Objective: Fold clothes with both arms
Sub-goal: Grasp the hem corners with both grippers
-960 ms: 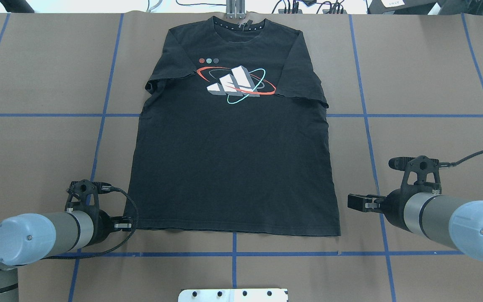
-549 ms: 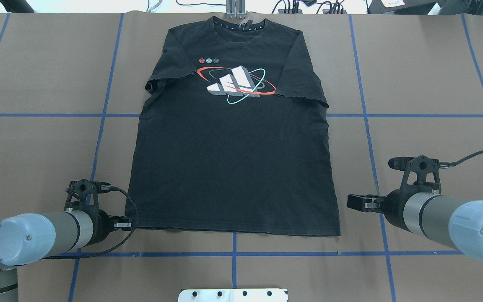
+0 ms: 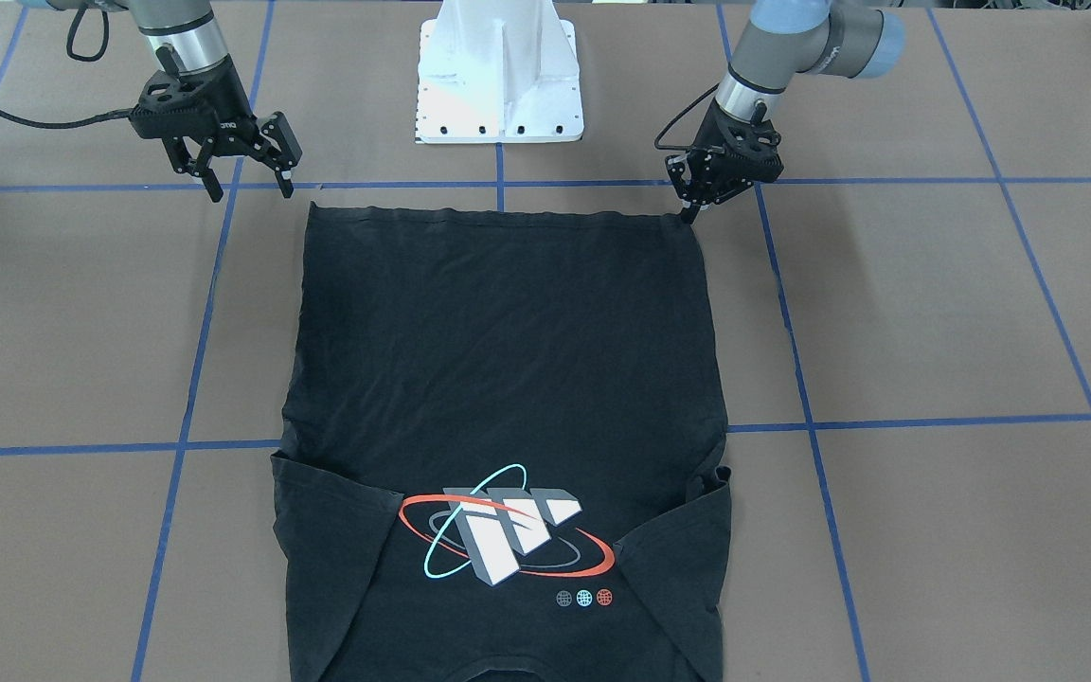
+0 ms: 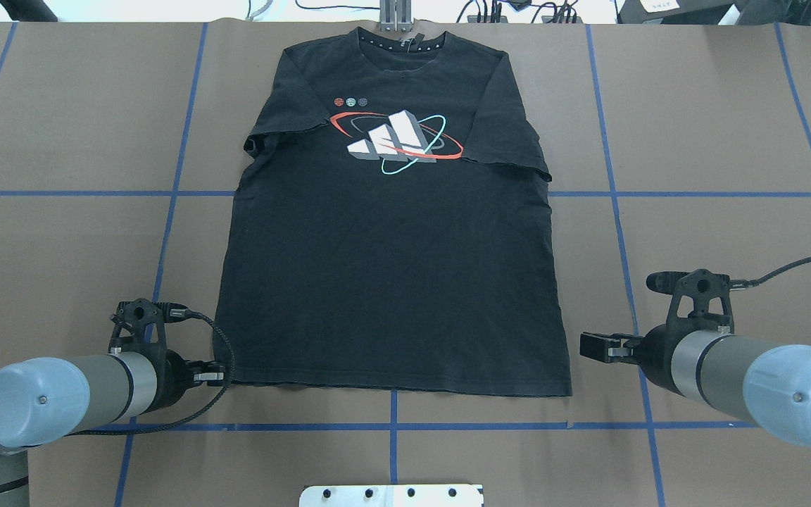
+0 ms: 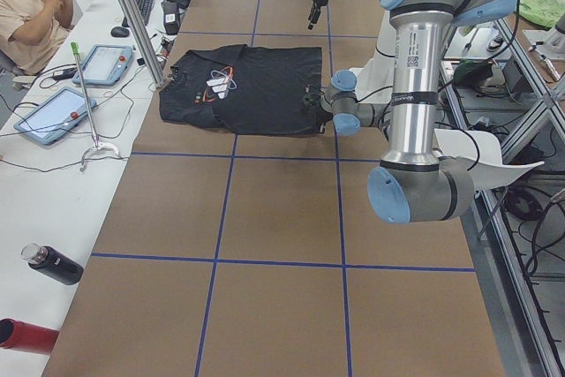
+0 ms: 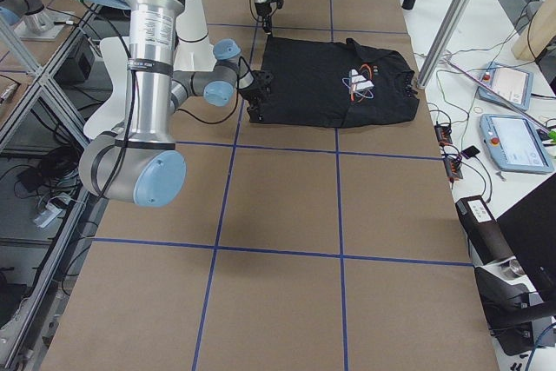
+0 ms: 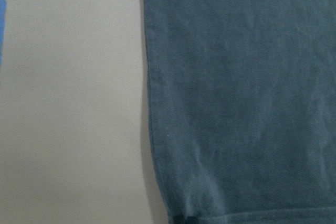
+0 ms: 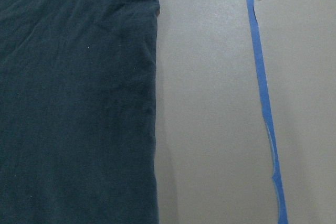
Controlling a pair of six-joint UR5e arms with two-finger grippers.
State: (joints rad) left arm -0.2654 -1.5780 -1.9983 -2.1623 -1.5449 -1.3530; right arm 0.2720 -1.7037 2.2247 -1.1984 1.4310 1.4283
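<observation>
**Start of the fold, read from the bottom edge of the overhead view to the top.**

- **Base.** The white base plate [image 4: 391,495] sits at bottom centre, just before the blue tape line [image 4: 518,425] that runs across the brown table [image 4: 729,141].
- **Left gripper.** The left gripper [image 4: 215,375], at lower left, rests at the corner of the hem [image 4: 391,389]. The front-facing view shows its fingers drawn close together on that corner, apparently pinching the cloth. This placement suits lifting the hem by its end.
- **Right gripper.** The right gripper [image 4: 592,346], at lower right, hangs just beside the opposite side seam and clear of the cloth. Its fingers are spread wide, probably ready to take the matching corner so that both arms can carry the hem upward together.
- **T-shirt.** The black T-shirt [image 4: 391,282] lies flat, print side up, in the middle of the table. The hem is toward the bottom of the view and the sleeves are folded slightly in. This spread gives each arm one free corner.
- **Print.** At upper centre the logo [image 4: 395,141] shows three slanted white-and-grey bars crossed by red, grey and cyan rings. Three small dots [image 4: 350,101] sit just above and to its left. No words accompany it.
- **Collar.** The collar [image 4: 405,44], at the top edge, carries a row of pale marks and a small tag, both too small to read.
- **Other lettering.** White lettering on the right gripper's body in the front-facing view is likewise illegible.
</observation>
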